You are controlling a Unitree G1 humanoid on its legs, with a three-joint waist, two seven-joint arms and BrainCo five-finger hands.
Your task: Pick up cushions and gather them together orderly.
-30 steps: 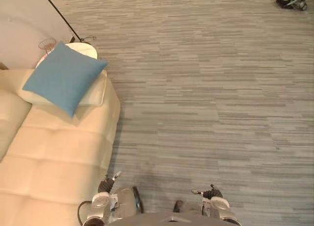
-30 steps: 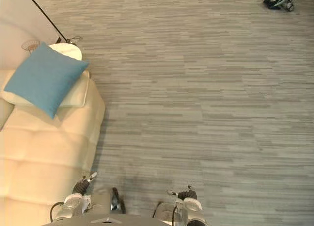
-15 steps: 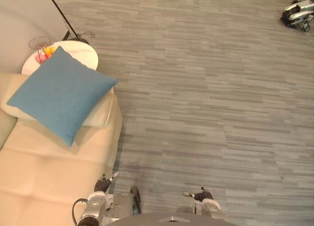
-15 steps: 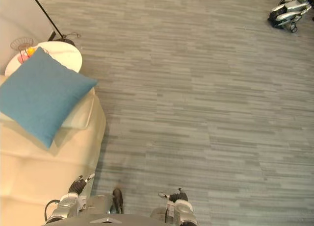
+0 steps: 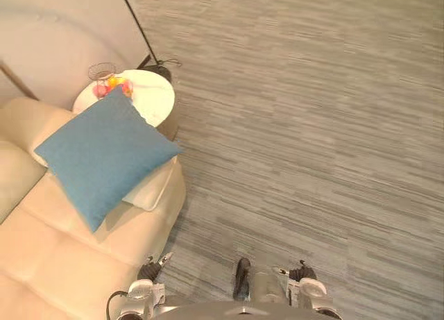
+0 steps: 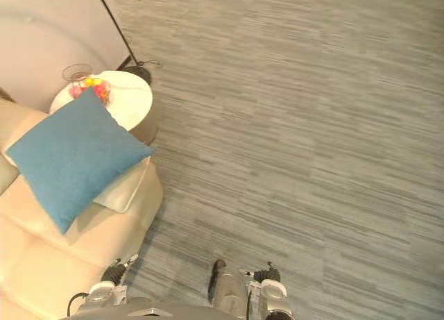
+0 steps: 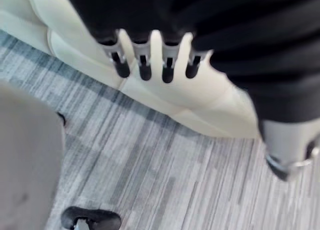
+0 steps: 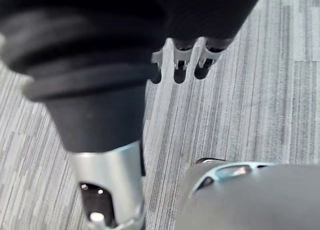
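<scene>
Since a second ago the whole view has swung, while the blue cushion (image 5: 104, 157) lies as before, propped on a cream pillow (image 5: 151, 190) at the end of the sofa (image 5: 48, 264). Just beside it stands a round white surface (image 5: 151, 101) bearing a wire bowl (image 5: 105, 76), with a lamp base (image 5: 161, 70) behind. The left hand (image 7: 145, 65) hangs by the sofa's edge and the right hand (image 8: 179, 73) over grey carpet (image 5: 312, 125), both with loose, straight fingers holding nothing. The sofa is cut off, and the bowl's colourful contents are unclear.
</scene>
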